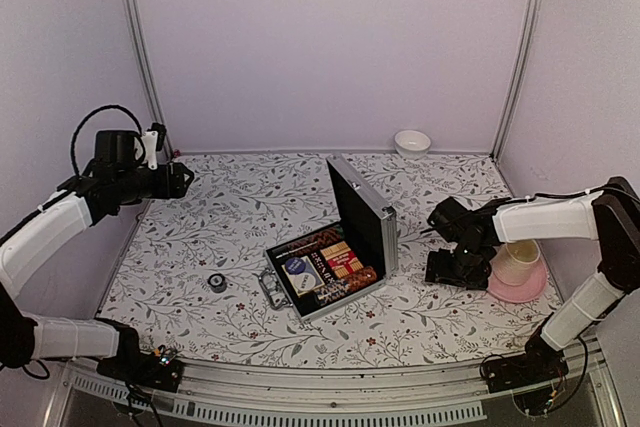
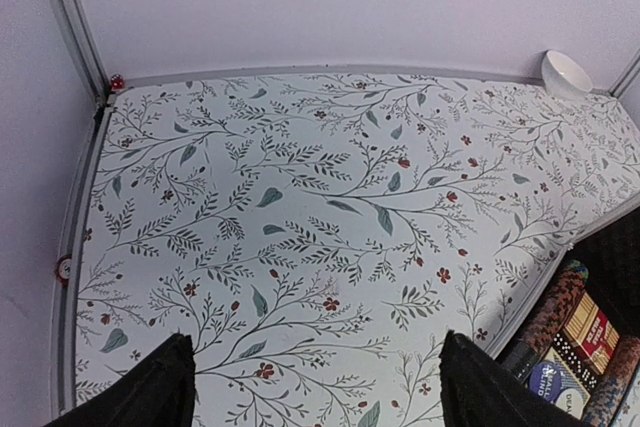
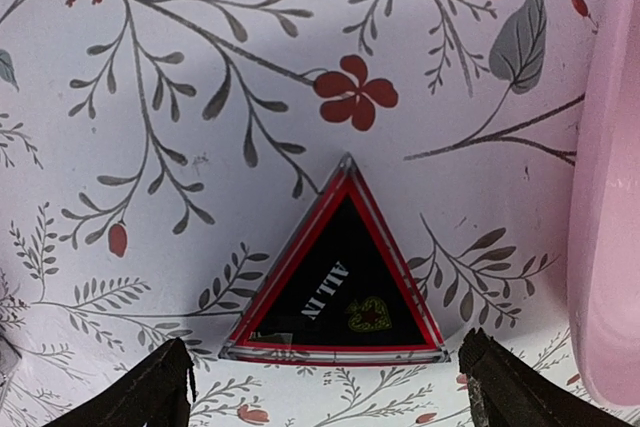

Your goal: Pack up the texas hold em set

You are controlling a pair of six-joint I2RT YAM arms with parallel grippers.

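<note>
**Open poker case at mid-surface, both claws spread and empty**

The silver briefcase [image 1: 383, 239] sits near the middle of the floral surface [image 1: 250, 207], skewed to its edges. Its lid stands almost upright on the far-right side, black lining facing near-left, so the case opens toward the left arm's side. The hinge line runs diagonally from far-left to near-right. Foreshortening leaves it unclear which side of the tray is the longer.

In the tray, two rows of poker chips [image 1: 312, 240] lie crosswise, from the front edge toward the hinge. The blue card deck [image 1: 297, 267] and the red card deck [image 1: 340, 257] lie between them. The small black round button [image 1: 217, 282] lies on the surface to the left of the case, apart from it.

A triangular "ALL IN" marker [image 3: 340, 282], red-rimmed with a black face, lies flat to the right of the case, its apex pointing away from the right wrist camera. The right claw [image 3: 325, 392] hangs low over it, fingers spread wide to either side of the marker's base and gripping nothing. Just beside it stands a cream cup [image 1: 515, 259] on a pink plate [image 1: 517, 290].

The left claw [image 2: 315, 397] is raised at the far left, well apart from the case, also spread wide and empty. A white bowl [image 1: 412, 142] rests at the back edge.
</note>
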